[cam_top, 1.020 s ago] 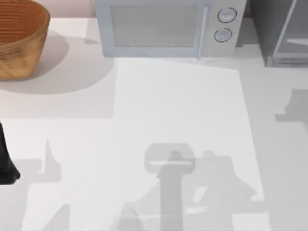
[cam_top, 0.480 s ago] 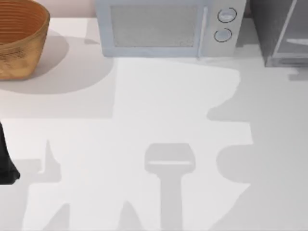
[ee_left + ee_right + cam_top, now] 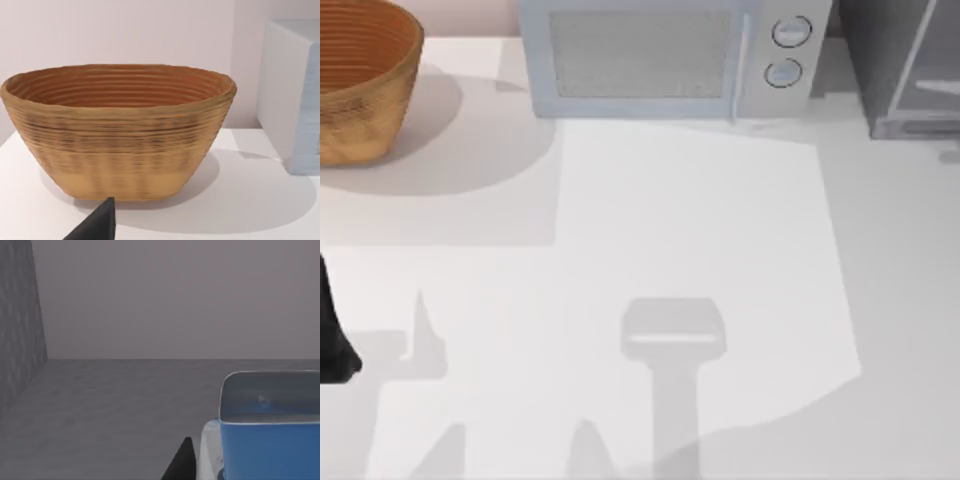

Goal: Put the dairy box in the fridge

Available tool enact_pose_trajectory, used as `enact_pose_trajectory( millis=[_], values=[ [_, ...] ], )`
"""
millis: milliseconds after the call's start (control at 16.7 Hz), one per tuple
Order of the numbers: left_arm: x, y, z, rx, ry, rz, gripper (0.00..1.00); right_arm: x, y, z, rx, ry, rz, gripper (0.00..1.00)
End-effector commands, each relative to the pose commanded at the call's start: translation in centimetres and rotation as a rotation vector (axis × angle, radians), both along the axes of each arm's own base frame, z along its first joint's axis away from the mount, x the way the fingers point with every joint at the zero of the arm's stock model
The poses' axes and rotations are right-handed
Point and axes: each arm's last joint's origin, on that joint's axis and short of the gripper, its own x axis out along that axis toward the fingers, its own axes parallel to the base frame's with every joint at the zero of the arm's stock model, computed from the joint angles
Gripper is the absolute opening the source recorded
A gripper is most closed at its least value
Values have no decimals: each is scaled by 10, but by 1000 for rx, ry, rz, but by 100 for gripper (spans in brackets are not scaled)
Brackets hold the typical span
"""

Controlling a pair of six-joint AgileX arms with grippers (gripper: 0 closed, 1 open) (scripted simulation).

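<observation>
Dairy box (image 3: 270, 425): sitting just beside the right end effector's dark fingertip (image 3: 182, 462), inside the fridge (image 3: 20, 340).
Right end effector: grip state is staying unreadable.
Left arm (image 3: 332, 335): idling at the desk's (image 3: 700, 220) left edge.

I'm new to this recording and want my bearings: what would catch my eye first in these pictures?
First the woven basket, at the table's far left corner in the top view. Next the light grey microwave with two round knobs at the back middle, and the dark grey fridge at the far right. In the right wrist view, the blue top of the dairy box stands close up inside a grey-walled space.
</observation>
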Motion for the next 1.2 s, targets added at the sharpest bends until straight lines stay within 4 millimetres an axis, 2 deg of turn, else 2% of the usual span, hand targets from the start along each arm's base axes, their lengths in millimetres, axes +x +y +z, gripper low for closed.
enact_pose_trajectory(
  millis=[300, 420, 660, 900, 1020, 1200],
  values=[
    [0, 0, 0, 0, 0, 0, 100, 0, 2, -1, 3, 7, 5, 0],
    [0, 0, 0, 0, 0, 0, 100, 8, 3, -4, 5, 16, 12, 0],
    [0, 0, 0, 0, 0, 0, 100, 48, 1, -4, 5, 23, 15, 0],
    [0, 0, 0, 0, 0, 0, 100, 96, -1, 11, 1, -1, 9, 0],
    [0, 0, 0, 0, 0, 0, 100, 111, 0, 15, 2, 1, 6, 0],
    [0, 0, 0, 0, 0, 0, 100, 120, 1, 19, 3, 6, 5, 0]
  ],
)
